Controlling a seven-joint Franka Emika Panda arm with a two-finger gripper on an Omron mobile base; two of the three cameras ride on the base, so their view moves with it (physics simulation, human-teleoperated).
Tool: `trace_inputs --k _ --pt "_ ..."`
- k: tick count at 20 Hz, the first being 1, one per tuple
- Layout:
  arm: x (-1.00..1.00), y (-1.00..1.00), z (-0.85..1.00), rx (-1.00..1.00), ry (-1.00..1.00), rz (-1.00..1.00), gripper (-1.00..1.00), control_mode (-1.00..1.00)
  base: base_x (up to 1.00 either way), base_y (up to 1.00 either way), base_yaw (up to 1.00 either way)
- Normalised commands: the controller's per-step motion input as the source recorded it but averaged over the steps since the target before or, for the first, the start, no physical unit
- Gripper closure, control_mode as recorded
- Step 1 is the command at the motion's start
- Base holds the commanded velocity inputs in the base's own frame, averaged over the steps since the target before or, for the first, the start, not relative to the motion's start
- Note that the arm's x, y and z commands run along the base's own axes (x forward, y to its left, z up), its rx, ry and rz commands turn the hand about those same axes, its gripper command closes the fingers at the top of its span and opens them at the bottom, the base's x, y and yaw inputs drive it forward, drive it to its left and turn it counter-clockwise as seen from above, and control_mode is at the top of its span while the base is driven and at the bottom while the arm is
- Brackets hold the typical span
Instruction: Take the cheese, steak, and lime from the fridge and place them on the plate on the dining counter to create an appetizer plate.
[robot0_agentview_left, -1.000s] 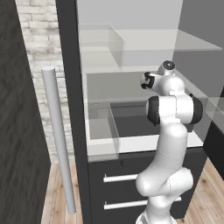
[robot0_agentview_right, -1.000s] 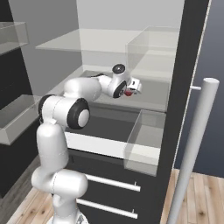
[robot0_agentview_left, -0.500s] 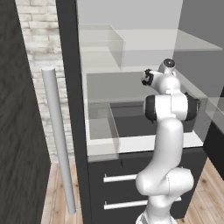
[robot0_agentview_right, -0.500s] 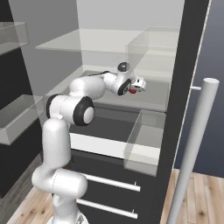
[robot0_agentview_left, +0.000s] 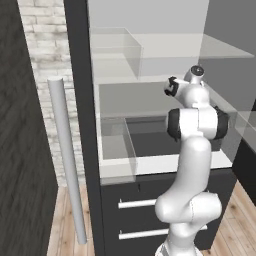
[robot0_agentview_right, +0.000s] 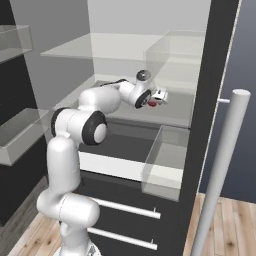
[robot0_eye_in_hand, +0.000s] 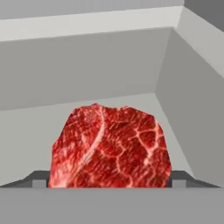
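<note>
The arm is reaching deep into the open fridge (robot0_agentview_right: 220, 75), over the middle shelf (robot0_agentview_right: 175, 117). Its gripper (robot0_agentview_right: 156, 98) is hanging spread wide, a finger tip (robot0_eye_in_hand: 39, 179) on either side of the steak (robot0_eye_in_hand: 109, 146), gripping it. The red steak is held in the gripper, above that shelf.

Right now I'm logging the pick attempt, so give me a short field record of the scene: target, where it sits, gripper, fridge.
target: steak, red marbled chunk
location: in the gripper, above a pale fridge shelf
gripper: gripper reached into the fridge, fingertips on either side of the steak
jaws: wide, clamped on the meat
fridge: door open, grey handle in the foreground
</note>
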Motion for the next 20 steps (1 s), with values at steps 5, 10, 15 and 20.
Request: trace_inputs --k 5,10,15,20 --pt "-1.0 0.03 -0.03 0.0 -0.29 0.0 1.0 -1.0 0.0 0.0 0.0" --pt "-1.0 0.15 -0.03 0.0 -0.23 0.0 1.0 -1.0 0.0 0.0 0.0" --pt "-1.0 0.21 0.74 0.0 -0.15 0.0 1.0 -1.0 0.0 0.0 0.0" --pt "-1.0 0.26 0.88 0.0 -0.02 0.0 1.0 -1.0 0.0 0.0 0.0"
